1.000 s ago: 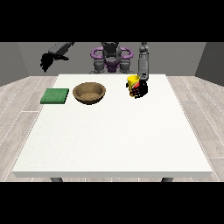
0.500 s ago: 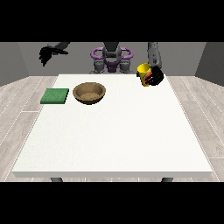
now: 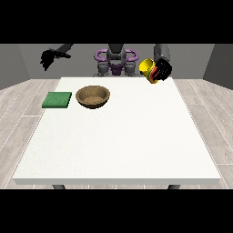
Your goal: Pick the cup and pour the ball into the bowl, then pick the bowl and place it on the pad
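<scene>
Your fingers (image 3: pixel 163 71) curl round the tilted yellow plastic cup (image 3: pixel 147 67); its ball could spill short of the brown wooden bowl (image 3: pixel 93 96).

I see the hand at the view's right (image 3: pixel 162 70) up in the air over the far corner of the white table (image 3: pixel 118 136). Its fingers are curled round a yellow cup (image 3: pixel 147 68), and the cup is tipped to the side. On the table sits a brown bowl (image 3: pixel 93 96). A green pad (image 3: pixel 57 99) lies just beside it. The hand at the view's left (image 3: pixel 49 58) is up high, off the table, holding nothing.
</scene>
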Tool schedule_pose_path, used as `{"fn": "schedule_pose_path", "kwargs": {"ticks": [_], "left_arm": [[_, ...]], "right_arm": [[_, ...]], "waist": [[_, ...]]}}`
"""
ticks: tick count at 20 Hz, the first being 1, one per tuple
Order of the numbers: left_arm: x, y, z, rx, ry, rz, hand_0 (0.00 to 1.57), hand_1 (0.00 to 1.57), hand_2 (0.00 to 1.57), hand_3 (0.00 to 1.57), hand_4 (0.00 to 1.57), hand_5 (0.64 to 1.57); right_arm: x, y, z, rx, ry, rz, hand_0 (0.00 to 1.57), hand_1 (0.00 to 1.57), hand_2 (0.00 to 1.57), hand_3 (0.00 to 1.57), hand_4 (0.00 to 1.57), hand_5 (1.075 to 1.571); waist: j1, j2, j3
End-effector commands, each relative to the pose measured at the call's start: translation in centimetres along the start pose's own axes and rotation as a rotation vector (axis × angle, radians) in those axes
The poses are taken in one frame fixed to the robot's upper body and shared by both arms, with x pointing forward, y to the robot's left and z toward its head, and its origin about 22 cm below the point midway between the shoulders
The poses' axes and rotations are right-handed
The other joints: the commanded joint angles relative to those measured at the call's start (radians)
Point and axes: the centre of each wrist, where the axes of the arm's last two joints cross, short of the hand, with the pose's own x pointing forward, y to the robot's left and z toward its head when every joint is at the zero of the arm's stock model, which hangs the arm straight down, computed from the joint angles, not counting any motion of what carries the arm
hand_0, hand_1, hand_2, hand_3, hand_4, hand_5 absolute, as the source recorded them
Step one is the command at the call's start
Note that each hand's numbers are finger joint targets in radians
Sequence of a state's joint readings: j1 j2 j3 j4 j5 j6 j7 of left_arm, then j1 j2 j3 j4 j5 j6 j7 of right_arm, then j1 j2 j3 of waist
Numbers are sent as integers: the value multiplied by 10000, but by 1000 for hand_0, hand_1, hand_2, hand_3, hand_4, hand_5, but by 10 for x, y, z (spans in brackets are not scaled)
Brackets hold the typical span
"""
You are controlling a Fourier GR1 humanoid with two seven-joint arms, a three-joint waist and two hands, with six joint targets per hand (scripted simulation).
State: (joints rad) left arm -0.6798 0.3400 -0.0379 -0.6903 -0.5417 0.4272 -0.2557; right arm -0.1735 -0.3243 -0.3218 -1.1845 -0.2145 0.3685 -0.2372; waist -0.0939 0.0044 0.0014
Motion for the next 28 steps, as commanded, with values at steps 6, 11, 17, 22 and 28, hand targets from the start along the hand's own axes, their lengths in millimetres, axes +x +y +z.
{"fn": "schedule_pose_path", "kwargs": {"ticks": [6,11,17,22,28], "left_arm": [[68,-35,-15,-205,-117,-2463,1501,1501,1571,1571,1508,1244],[117,-45,-30,-45,-1533,-5052,1553,1553,1571,1571,1571,1203],[166,-82,-16,-1102,-3280,-7920,1490,1490,1571,1571,1505,1316],[174,-97,-9,-1248,-4532,-10821,1509,1509,1571,1571,1571,1042],[188,-98,-12,-1270,-6039,-13824,1479,1479,1571,1571,1474,1234]], "right_arm": [[-7,-18,7,12,283,-68,0,0,0,0,0,1570],[-13,-21,5,214,443,-207,0,0,0,0,0,1570],[-16,-24,6,241,644,-218,0,0,0,0,0,1571],[-15,0,-12,681,242,-516,0,0,0,0,0,1570],[-19,-20,-2,184,187,-404,0,0,0,0,0,1571]], "waist": [[-106,-515,-5],[-231,-527,11],[-428,-874,11],[-829,-435,1],[-285,-423,1]]}}
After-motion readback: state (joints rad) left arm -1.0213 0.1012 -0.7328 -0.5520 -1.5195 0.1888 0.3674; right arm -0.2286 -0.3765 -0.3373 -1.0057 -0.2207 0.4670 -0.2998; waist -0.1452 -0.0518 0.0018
